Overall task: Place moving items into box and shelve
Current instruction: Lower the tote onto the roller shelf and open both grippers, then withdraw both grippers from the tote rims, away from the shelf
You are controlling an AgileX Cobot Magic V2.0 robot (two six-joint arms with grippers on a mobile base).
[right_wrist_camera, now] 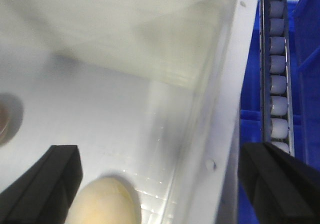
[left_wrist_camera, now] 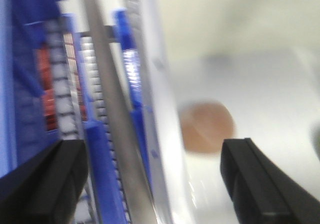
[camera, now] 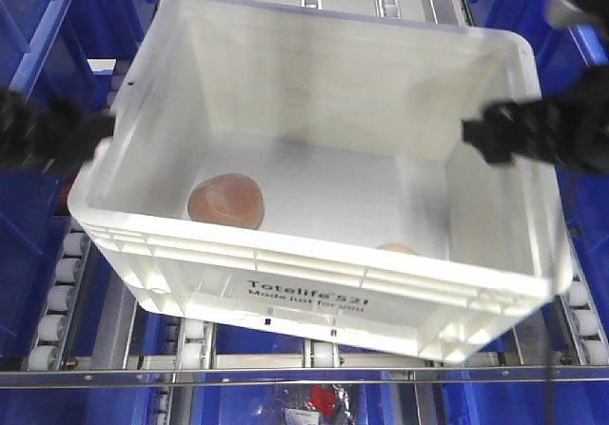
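Box (camera: 314,297): white tote over shelf rollers (camera: 62,273), holding pinkish-brown ball (camera: 225,200) and peach ball (camera: 397,248). Your left tool (camera: 90,140) and right tool (camera: 481,140) straddle opposite walls, jaws spread; actual clamping you cannot tell.

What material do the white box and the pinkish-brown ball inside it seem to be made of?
The white box looks like moulded plastic, semi-glossy and slightly translucent: it has a ribbed rim, printed lettering and light glowing through the walls. The pinkish-brown ball has a dull, matte skin; it may be foam or soft plastic, but the pictures leave this open.
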